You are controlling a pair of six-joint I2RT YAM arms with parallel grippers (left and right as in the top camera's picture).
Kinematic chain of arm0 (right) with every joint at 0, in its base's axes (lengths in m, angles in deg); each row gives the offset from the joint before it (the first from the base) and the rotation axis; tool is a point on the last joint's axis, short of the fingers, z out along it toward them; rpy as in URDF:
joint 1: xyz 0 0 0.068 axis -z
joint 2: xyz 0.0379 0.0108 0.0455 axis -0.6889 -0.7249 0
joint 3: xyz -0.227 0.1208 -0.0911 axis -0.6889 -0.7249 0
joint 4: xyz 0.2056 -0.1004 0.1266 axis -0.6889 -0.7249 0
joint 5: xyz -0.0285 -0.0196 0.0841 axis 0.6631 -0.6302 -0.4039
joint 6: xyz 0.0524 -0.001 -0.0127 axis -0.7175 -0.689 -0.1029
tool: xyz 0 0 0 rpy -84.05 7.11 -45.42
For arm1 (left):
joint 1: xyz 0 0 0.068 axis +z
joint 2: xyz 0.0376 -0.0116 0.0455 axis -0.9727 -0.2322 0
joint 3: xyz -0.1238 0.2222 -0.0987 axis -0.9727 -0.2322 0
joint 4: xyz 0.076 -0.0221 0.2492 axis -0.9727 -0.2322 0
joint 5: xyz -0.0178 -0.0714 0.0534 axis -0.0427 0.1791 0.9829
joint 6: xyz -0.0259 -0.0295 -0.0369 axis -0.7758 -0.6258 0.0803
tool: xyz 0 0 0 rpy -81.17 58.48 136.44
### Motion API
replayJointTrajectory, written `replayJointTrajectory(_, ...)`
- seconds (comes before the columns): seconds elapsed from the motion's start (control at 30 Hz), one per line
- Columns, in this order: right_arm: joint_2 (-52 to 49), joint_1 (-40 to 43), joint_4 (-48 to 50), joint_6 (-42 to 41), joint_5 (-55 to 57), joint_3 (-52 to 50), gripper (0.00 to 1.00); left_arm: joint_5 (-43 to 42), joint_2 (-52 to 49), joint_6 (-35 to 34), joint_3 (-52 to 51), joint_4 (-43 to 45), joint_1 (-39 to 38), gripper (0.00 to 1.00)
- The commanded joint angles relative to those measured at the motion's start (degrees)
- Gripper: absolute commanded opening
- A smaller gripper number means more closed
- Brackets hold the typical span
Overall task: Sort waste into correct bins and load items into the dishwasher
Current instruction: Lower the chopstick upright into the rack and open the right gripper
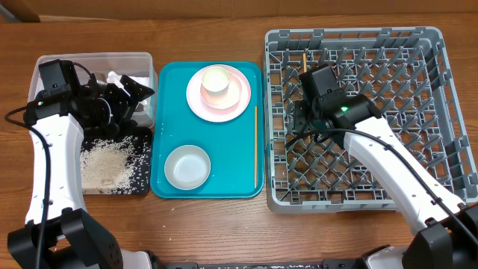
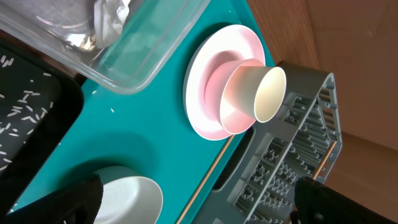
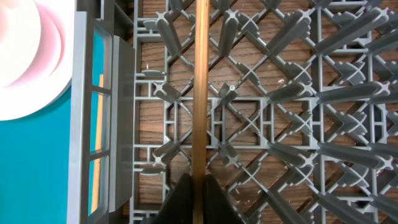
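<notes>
My right gripper (image 3: 200,190) is shut on a wooden chopstick (image 3: 200,87) and holds it over the left part of the grey dish rack (image 1: 418,112); in the overhead view the gripper (image 1: 304,112) is over the rack and the chopstick's tip (image 1: 305,63) points to the back. A second chopstick (image 1: 255,146) lies on the teal tray's right edge. My left gripper (image 1: 140,103) is open and empty at the right rim of the clear tub (image 1: 56,69); in its wrist view it (image 2: 199,202) is spread wide. The cream cup (image 1: 215,79) stands in a pink bowl on the pink plate (image 1: 235,104). One white bowl (image 1: 187,166) is on the tray.
The teal tray (image 1: 235,168) lies between the bins and the rack. The black tray (image 1: 142,161) in front of the tub holds rice grains (image 1: 104,161). A white napkin (image 1: 116,77) lies in the tub. No red wrapper shows.
</notes>
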State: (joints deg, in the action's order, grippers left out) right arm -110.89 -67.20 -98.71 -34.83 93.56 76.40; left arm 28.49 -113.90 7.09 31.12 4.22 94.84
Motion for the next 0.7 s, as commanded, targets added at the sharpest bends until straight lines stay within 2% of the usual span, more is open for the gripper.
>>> replayJointTrajectory(0.0,0.92,0.11,0.24,-0.52,1.09,-0.26,0.04,0.35,0.57,0.92,0.96,0.07,0.09,1.00)
replayJointTrajectory(0.67,0.92,0.11,-1.49,-1.68,1.09,-0.26,0.04,0.35,0.57,0.90,0.96,0.07,0.09,1.00)
